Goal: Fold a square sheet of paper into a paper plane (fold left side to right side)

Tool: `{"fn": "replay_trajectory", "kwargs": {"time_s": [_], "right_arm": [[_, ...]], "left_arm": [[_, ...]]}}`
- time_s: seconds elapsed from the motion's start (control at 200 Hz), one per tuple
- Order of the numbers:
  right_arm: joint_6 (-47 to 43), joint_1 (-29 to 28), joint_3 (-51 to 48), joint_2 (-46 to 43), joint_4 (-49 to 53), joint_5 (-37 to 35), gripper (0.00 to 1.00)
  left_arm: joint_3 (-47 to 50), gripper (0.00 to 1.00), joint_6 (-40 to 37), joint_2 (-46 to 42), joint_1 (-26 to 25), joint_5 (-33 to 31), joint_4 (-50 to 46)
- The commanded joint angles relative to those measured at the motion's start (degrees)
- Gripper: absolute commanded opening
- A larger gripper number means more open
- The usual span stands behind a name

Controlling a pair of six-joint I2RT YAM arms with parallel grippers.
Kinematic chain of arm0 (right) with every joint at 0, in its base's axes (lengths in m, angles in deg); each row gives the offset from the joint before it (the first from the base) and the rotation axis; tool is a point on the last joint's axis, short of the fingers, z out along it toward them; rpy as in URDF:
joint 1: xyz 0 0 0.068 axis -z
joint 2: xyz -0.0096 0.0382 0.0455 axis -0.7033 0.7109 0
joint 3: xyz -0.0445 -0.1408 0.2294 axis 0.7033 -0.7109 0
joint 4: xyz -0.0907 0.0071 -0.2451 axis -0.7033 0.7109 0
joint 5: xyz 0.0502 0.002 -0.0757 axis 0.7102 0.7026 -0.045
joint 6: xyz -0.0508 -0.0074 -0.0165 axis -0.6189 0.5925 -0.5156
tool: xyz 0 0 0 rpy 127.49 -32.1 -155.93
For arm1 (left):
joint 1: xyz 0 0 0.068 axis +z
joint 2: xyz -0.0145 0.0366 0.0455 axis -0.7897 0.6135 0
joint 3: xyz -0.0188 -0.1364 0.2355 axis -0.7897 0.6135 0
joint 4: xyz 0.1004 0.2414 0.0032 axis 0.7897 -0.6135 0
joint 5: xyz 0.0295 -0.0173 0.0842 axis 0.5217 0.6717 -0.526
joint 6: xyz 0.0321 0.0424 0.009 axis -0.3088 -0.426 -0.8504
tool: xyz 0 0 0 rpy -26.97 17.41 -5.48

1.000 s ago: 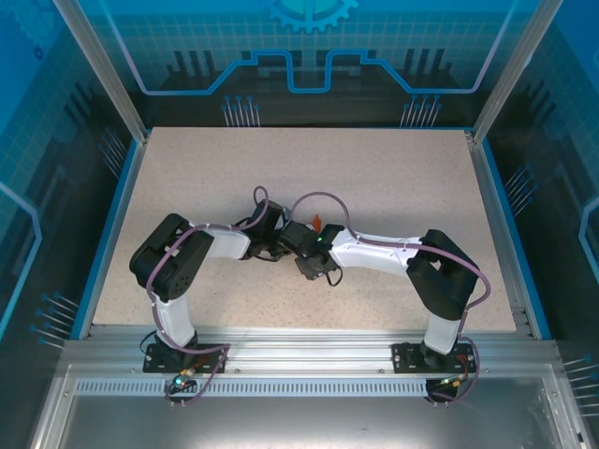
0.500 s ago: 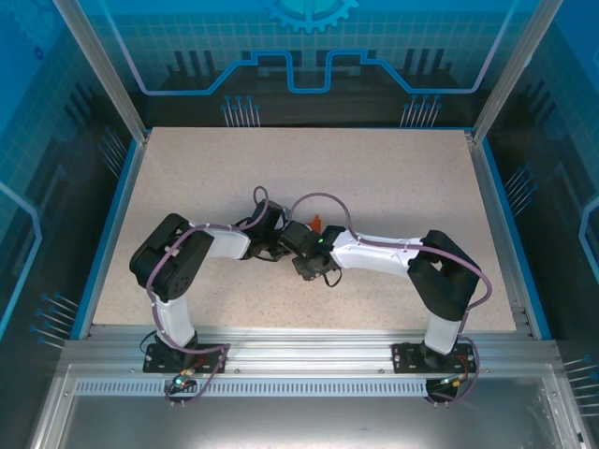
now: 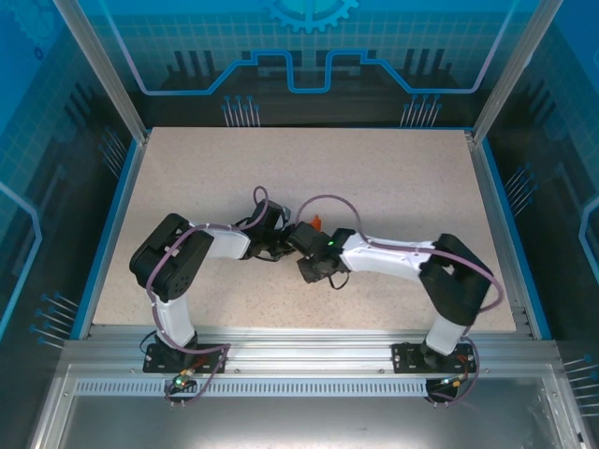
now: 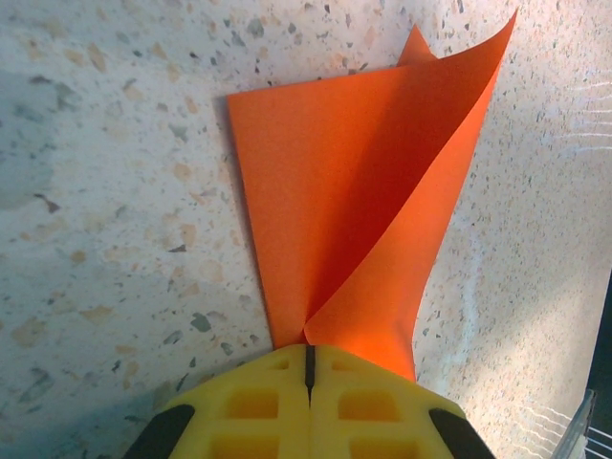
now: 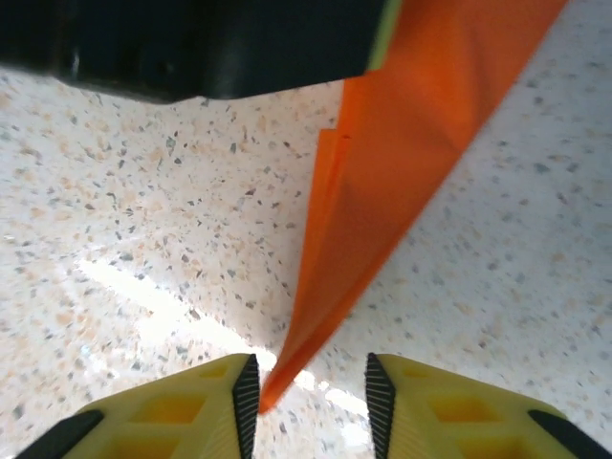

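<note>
- Fingers of the left gripper (image 4: 309, 356) are pressed flat together, and we see them pinching one corner of the square sheet of paper (image 4: 335, 191).
- From above, we place the sheet at about the middle of the table (image 3: 421, 178), well apart from all four edges. Both wrists meet over it, so just a small orange sliver peeks out between them.
- In the left wrist view, the paper is doubled over. Its lower layer lies flat on the speckled top, with one straight edge running away from the pinch.
- The upper layer rises out of the pinch and curls upward. It ends in a sharp corner high at the right of that view, and a second, smaller corner shows just behind it.
- We read the sheet as loosely folded, not creased flat, because the two layers touch at the pinched corner and gape wider the farther they run from it.
- The right gripper (image 5: 311, 382) has its yellow fingers spread, with bare table showing in the gap.
- A narrow, pointed end of the sheet comes down into that gap. Its tip lies just beside the inner face of the finger on the left of the right wrist view, and we cannot tell whether it touches. The other finger stands clear of it, so the paper is not clamped there.
- A black housing (image 5: 191, 38) crosses the top of the right wrist view, and the orange paper runs up under its edge.
</note>
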Motion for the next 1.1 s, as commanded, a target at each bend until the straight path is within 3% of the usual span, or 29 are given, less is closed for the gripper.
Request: {"fn": "replay_trajectory", "kwargs": {"time_s": [0.0, 0.19, 0.315, 0.515, 0.655, 1.015, 1.095], "right_arm": [[-1.72, 5.67, -4.73, -8.20, -6.19, 6.22, 0.43], [0.85, 19.70, -14.24, -11.99, -19.39, 24.71, 0.47], [2.54, 23.99, -14.43, -8.53, -24.26, 30.93, 0.48], [5.78, 24.93, -13.32, -1.67, -27.86, 35.30, 0.45], [6.87, 24.92, -13.52, 0.86, -27.65, 34.43, 0.41], [6.82, 26.52, -15.70, 0.64, -28.15, 34.26, 0.41], [6.47, 27.38, -16.40, -0.10, -27.85, 34.24, 0.41]], "left_arm": [[-0.05, 0.00, -1.86, -1.16, 0.12, 0.49, -5.99], [-2.36, 0.00, -3.35, -3.24, -1.45, 0.83, -8.51], [-4.04, 0.00, -3.85, -3.84, -2.97, 0.86, -9.79], [-5.62, 0.05, -3.81, -5.05, -3.95, 0.73, -11.20], [-6.11, 0.14, -3.85, -6.69, -4.10, 0.77, -12.00], [-5.71, 0.53, -4.91, -13.94, -4.05, -1.04, -15.69], [-4.91, 0.56, -4.52, -15.17, -4.05, -1.35, -15.97]]}}
